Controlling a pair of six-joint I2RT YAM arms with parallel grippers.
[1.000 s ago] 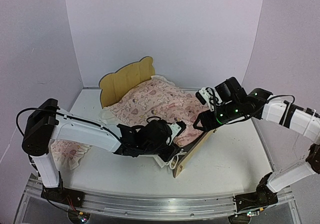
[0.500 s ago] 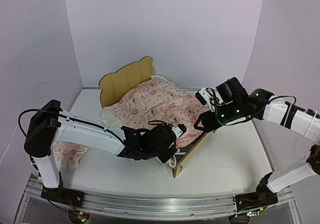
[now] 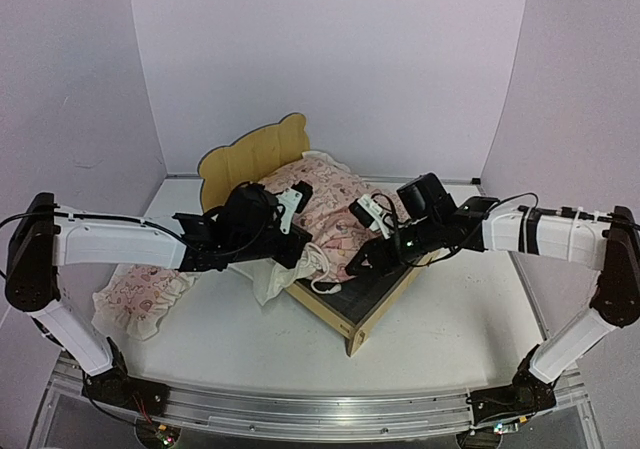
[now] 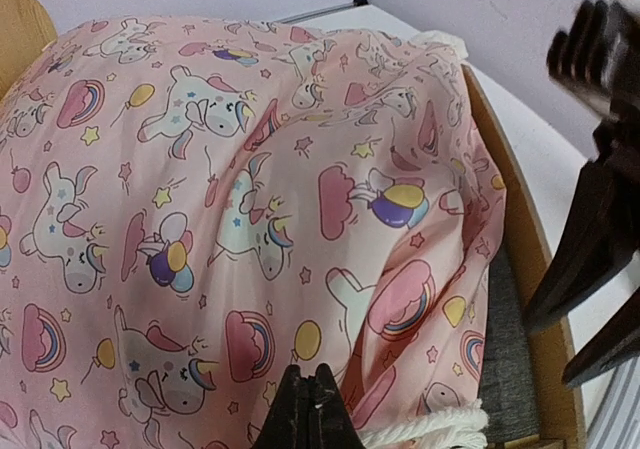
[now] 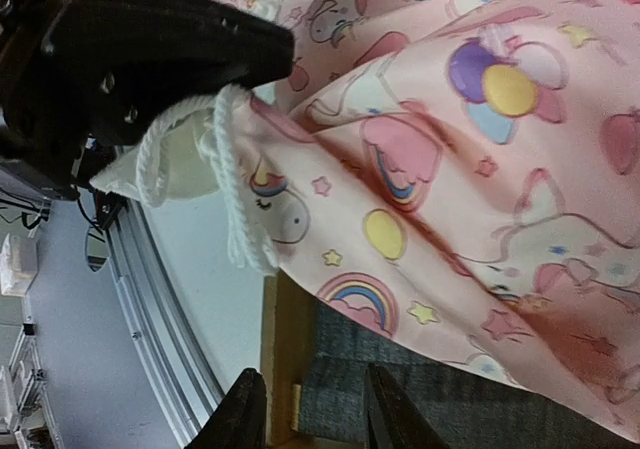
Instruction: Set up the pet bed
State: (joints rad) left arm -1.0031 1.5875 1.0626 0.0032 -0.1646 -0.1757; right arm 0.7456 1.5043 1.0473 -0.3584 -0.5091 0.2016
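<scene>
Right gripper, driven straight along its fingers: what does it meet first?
Most likely the pink blanket, whose folded edge lies just ahead of the open right gripper; the grey mattress pad sits beneath that line. Depth is hard to judge.

Plywood, felt and printed cloth

The pet bed [image 3: 252,157] was pale, matt plywood, and its mattress pad [image 5: 430,404] looked dark grey, coarse and felt-like. The blanket [image 4: 250,169] was smooth pink printed cloth with a faint sheen, edged with soft white twisted cord [image 5: 232,204].
</scene>
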